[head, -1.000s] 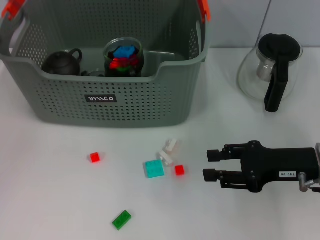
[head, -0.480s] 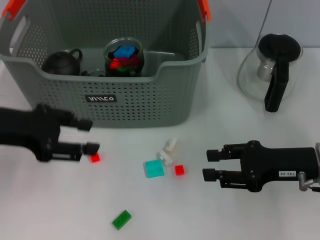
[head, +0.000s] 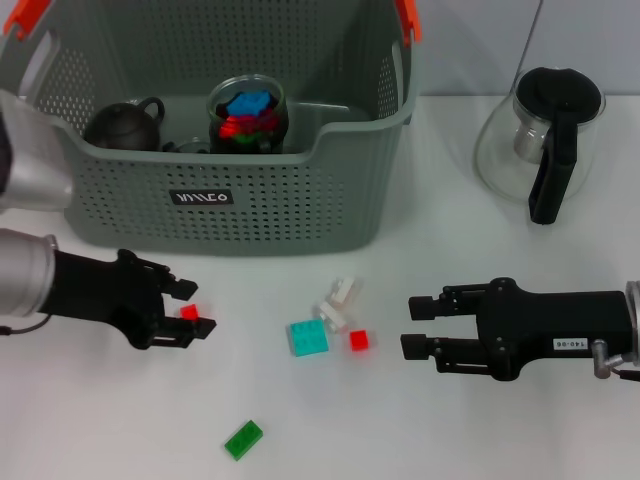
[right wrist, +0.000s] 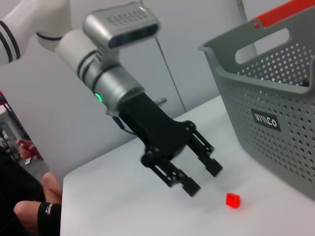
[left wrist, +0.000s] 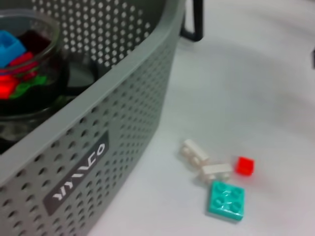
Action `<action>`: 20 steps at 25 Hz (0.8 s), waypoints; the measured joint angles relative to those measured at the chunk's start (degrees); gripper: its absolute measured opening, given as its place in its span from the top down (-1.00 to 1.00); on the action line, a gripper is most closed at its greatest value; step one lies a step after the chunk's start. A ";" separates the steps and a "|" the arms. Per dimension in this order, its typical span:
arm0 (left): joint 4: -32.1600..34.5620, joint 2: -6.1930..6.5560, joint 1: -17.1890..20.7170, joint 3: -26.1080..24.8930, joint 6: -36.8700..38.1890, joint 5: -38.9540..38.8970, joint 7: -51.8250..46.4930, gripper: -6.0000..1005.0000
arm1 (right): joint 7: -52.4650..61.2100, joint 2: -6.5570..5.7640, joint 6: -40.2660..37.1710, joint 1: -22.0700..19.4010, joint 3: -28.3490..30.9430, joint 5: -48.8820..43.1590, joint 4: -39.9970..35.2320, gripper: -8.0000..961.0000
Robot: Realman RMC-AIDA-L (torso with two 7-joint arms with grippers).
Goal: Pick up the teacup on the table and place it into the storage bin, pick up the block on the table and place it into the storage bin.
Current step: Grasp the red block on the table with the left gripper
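I have the storage bin (head: 230, 130) standing beyond both arms as the drop point, the right gripper (head: 420, 325) waiting open and empty beside the middle blocks, and the left gripper (head: 192, 312) open above the small red block (head: 188, 312), empty.

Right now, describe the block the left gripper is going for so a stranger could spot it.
Start at the storage bin and drop to the table below its black label. The left gripper is open above a small red block there. Unlike the other red block, it lies alone, away from the teal block and white blocks.
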 joint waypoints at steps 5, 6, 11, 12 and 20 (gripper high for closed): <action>-3.05 0.12 -0.24 2.49 -6.48 0.26 -0.29 -0.08 | 0.07 0.00 0.01 -0.13 0.00 -0.02 0.00 -0.21; -3.56 0.07 -0.17 3.03 -8.18 0.42 -0.19 -0.07 | 0.08 0.00 0.10 -0.13 0.00 -0.02 0.00 -0.21; -6.02 0.03 0.12 5.81 -14.32 1.14 0.13 -0.05 | 0.08 0.09 0.50 -0.21 -0.04 -0.02 0.08 -0.21; -6.61 0.07 0.11 6.18 -15.21 1.37 0.16 -0.04 | 0.08 0.09 0.52 -0.24 -0.06 -0.02 0.14 -0.21; -8.12 -0.02 -0.16 7.02 -17.75 3.23 -0.15 0.00 | 0.08 0.04 0.53 -0.30 -0.09 -0.01 0.49 -0.21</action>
